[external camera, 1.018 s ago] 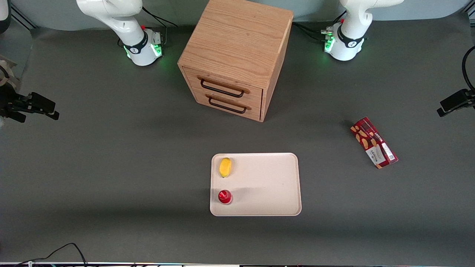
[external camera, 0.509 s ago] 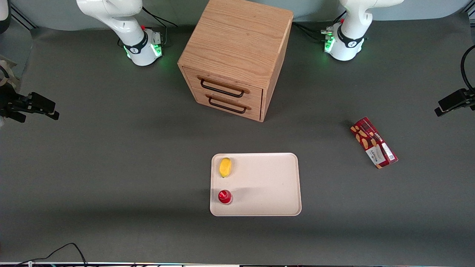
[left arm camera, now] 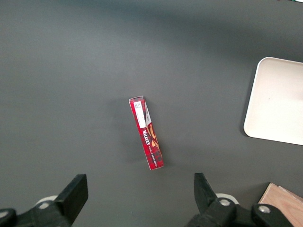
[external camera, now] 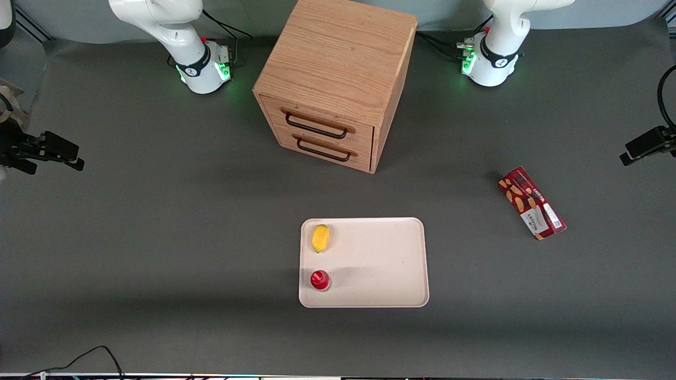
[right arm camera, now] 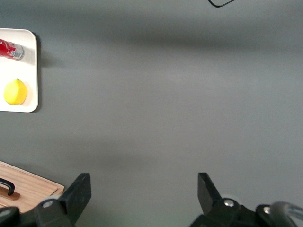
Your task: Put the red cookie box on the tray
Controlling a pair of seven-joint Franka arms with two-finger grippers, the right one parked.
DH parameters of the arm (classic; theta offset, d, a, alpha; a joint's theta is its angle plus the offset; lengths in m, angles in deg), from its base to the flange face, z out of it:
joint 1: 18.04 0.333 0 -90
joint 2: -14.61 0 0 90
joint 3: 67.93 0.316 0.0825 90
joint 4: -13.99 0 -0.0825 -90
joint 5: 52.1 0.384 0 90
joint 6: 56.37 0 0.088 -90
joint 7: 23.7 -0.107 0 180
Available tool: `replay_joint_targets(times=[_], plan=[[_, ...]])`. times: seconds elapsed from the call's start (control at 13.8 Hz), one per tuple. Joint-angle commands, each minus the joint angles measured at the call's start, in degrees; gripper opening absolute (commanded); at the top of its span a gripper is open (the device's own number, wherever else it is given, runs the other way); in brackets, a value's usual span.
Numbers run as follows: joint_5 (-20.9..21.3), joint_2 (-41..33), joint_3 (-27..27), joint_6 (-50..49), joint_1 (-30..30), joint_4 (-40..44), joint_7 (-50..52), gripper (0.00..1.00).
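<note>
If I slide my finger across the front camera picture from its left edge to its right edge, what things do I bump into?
lemon → wooden drawer cabinet → red cookie box → gripper, fingers open, high at the working arm's end.

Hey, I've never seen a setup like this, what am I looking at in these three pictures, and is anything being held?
Two white robot arms are bolted to a dark grey table. One picture looks down from the front; the other two come from cameras on the arms' wrists.

On the table stand a wooden two-drawer cabinet and a flat cream-beige plastic tray holding a yellow lemon-like fruit and a small red-capped bottle. A long dark-red cardboard cookie box lies flat on the table, apart from the tray, toward the working arm's end.

The working arm's claw hangs open above that box, its two black fingers spread wide. Nothing is held.
</note>
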State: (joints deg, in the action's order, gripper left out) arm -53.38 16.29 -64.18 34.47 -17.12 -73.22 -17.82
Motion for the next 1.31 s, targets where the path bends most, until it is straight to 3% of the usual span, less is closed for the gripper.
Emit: replay_joint_targets(times=[0.0, 0.65, 0.87, 1.24], plan=[[-0.6, 0.5, 0.5, -0.9, -0.4, 1.3, 0.7, 1.0], [-0.6, 0.6, 0.5, -0.9, -0.4, 0.6, 0.8, 1.0], [-0.7, 0.9, 0.5, 0.9, -0.3, -3.1, 1.0, 1.0], [-0.8, 0.9, 1.3, 15.7, -0.3, -17.8, 1.0, 1.0]])
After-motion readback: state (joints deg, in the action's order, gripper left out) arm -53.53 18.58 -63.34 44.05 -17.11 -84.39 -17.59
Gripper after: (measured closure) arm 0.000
